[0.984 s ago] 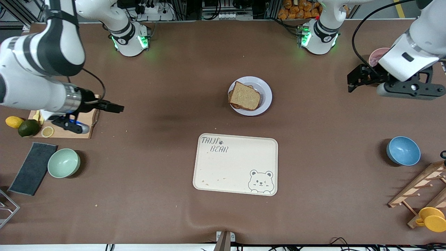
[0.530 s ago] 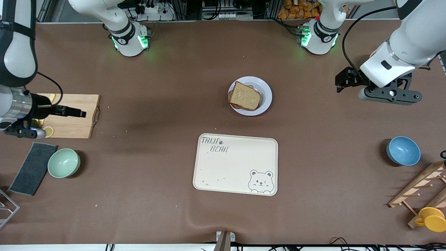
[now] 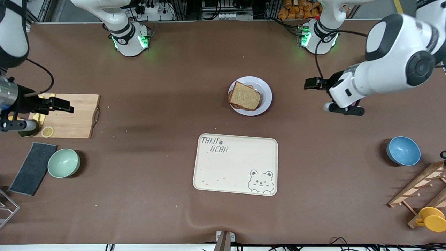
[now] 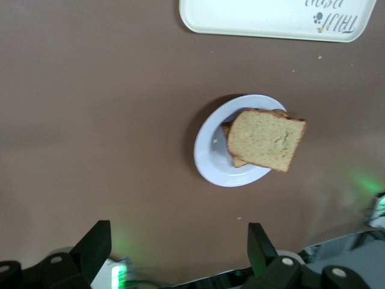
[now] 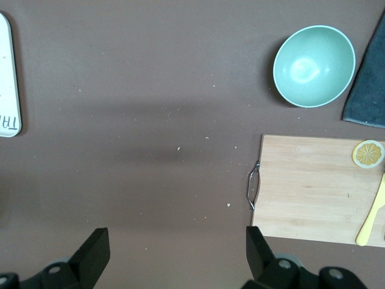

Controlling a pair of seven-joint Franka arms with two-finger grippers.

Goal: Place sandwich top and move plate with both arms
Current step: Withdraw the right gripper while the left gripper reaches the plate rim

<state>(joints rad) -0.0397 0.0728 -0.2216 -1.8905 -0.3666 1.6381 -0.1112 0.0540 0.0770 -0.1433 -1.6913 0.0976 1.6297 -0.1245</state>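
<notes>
Covering lower slice (mostly hidden), sandwich top (image 3: 245, 96) overhangs plate (image 3: 266, 93).

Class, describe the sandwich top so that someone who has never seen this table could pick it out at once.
Start at the cream tray with the bear drawing, mid-table. Just farther from the front camera sits a small white plate. The sandwich top is the square, light-brown bread slice with a darker crust lying uppermost on that plate, mostly hiding another slice beneath it.
</notes>
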